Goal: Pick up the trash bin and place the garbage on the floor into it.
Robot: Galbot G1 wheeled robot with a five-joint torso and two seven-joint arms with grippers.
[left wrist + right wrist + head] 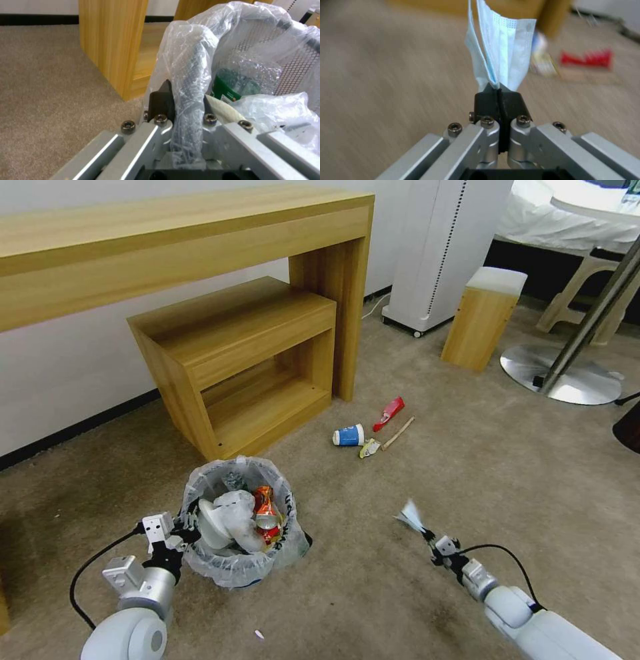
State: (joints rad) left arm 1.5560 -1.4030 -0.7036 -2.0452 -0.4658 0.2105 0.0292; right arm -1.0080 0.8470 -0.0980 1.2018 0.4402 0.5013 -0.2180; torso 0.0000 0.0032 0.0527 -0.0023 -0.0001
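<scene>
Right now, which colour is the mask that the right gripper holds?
Pale blue. The mask is pinched in the right gripper; the right wrist view shows it best.

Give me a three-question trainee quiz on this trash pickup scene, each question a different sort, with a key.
1. True or false: the right gripper has its jaws shut on the mask.
2. What do the left gripper jaws clamp? A. the wooden stick B. the trash bin rim C. the desk leg
3. Fill in: the blue-white cup lies on the ____.

Key: 1 true. 2 B, rim and bag liner between the jaws. 3 carpet, beside the red wrapper and wooden stick.
</scene>
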